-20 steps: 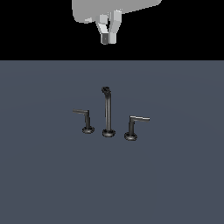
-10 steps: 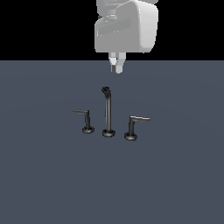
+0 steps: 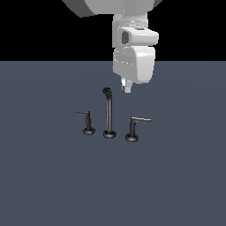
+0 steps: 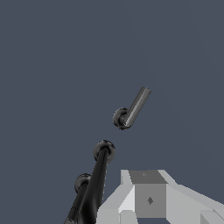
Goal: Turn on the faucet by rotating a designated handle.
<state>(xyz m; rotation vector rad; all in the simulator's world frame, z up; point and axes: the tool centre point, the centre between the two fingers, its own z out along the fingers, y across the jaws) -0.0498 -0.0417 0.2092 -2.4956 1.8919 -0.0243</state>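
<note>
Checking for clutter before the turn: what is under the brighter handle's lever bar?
Under the handle, the lever bar has only its dark post, round base and bare grey surface. The spot beneath the base is covered. The gripper hangs apart, beyond the spout.

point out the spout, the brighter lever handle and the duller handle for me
spout (image 3: 108, 112), exterior view, mid upright tube.
brighter handle (image 3: 140, 119), exterior view, on its lever bar.
duller handle (image 3: 82, 113), exterior view, on its lever bar.
</note>
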